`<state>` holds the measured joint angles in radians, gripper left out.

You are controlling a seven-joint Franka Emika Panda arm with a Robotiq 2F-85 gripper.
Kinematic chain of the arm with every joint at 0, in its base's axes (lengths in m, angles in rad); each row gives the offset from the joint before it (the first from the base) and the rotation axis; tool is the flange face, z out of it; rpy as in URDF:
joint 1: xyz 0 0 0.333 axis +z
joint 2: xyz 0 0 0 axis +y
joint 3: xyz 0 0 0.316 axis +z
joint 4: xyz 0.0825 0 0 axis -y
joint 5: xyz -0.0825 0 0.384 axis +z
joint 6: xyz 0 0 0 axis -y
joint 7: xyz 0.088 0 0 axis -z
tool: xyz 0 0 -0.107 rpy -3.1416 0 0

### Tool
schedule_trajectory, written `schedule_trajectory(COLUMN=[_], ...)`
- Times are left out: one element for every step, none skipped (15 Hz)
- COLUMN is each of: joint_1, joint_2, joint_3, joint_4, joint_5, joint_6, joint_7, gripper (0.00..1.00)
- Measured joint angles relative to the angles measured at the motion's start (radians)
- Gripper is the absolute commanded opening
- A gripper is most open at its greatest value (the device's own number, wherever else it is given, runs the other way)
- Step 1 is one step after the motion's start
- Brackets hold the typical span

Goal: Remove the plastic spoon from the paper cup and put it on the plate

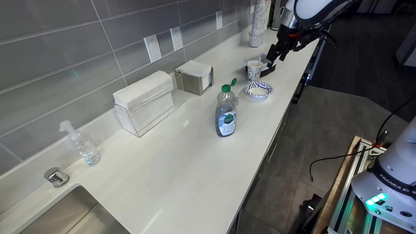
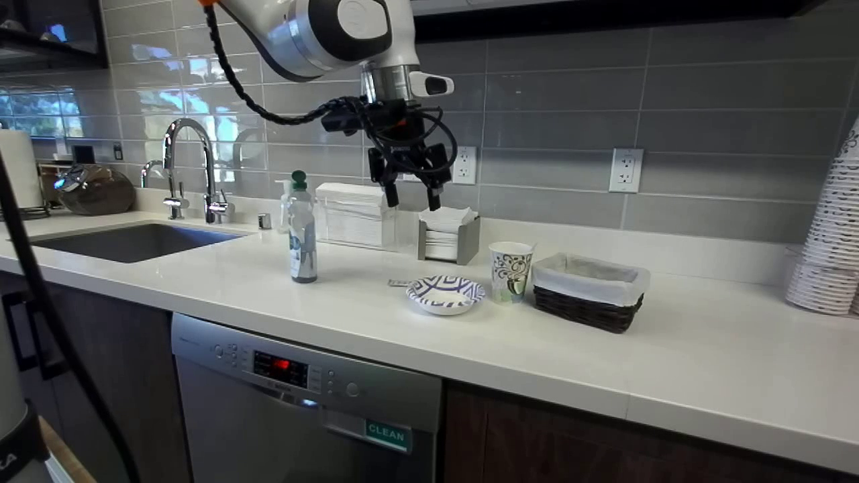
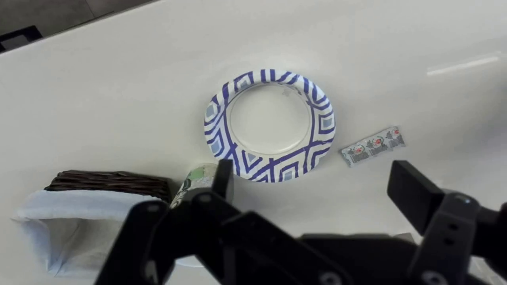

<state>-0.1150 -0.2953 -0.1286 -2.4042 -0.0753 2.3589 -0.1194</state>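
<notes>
The paper cup (image 1: 254, 72) stands upright on the counter with a leaf pattern; it shows in both exterior views (image 2: 510, 274). The white plastic spoon (image 1: 259, 60) leans in it, its end just above the rim (image 2: 533, 246). The round plate (image 1: 259, 91) with blue rim markings lies beside the cup, bare (image 2: 445, 299). My gripper (image 2: 413, 201) is open and empty, well above the counter (image 1: 275, 61). In the wrist view the plate (image 3: 270, 118) lies ahead of the fingertips (image 3: 313, 178). The left finger hides most of the cup (image 3: 200, 174); the spoon cannot be made out there.
A dark wicker basket with white liner (image 2: 590, 312) stands close by the cup. A soap bottle (image 1: 226, 113), napkin holders (image 1: 143, 97) (image 1: 195, 78) and a small packet (image 3: 373, 145) are on the counter. Cup stacks (image 2: 825, 248) and a sink (image 2: 134, 241) are farther off.
</notes>
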Motion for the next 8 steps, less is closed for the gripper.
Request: schedule_trajectory(joint_1=[0.003,0.007,0.012,0.014,0.013,0.008,0.001,-0.007], joint_2=[0.001,0.003,0.007,0.014,0.024,0.041,0.063,0.09], joint_3=[-0.017,-0.042,-0.072,-0.104,-0.137,-0.164,-0.188,-0.206], joint_4=[0.011,0.027,0.05,0.078,0.112,0.149,0.189,0.231], joint_5=[0.045,0.101,0.161,0.217,0.259,0.274,0.283,0.29], joint_6=[-0.006,-0.024,-0.056,-0.095,-0.141,-0.192,-0.247,-0.291], joint_7=[-0.036,-0.084,-0.138,-0.192,-0.238,-0.266,-0.292,-0.315], gripper=[1.0,1.0,1.0,1.0,1.0,1.0,1.0,1.0])
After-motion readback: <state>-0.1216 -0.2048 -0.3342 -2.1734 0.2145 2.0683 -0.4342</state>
